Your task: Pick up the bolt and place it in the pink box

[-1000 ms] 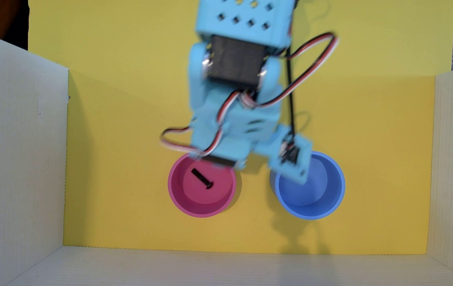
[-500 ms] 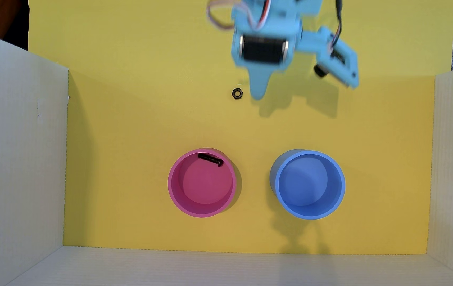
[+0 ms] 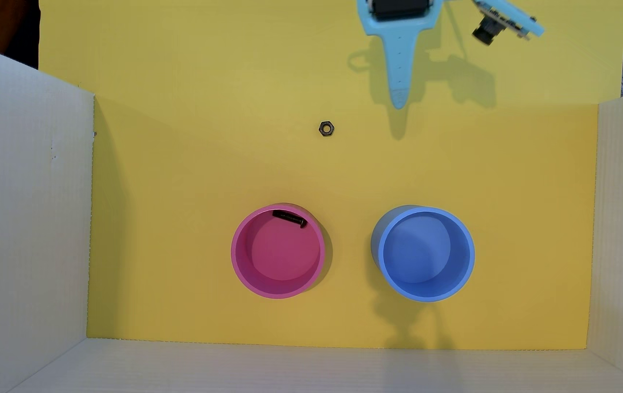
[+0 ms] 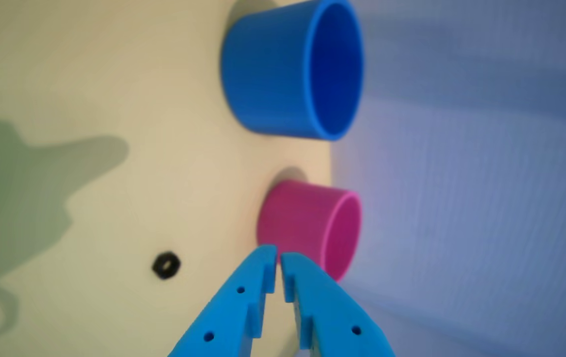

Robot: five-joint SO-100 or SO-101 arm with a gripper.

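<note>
The bolt (image 3: 289,218) lies inside the pink box (image 3: 241,268), against its wall on the side toward the nut (image 3: 326,129). I judge the placing done; only parking the arm remains. The gripper (image 4: 278,262) hangs well clear of the pink box, jaws nearly closed on nothing. The blue cup (image 3: 469,242) stands beside the pink box, empty. Nothing blocks the way.

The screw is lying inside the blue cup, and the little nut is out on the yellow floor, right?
Not quite. The overhead view shows the screw lying inside the pink cup, against its wall. The blue cup has nothing in it. The nut is indeed out on the yellow floor.
</note>
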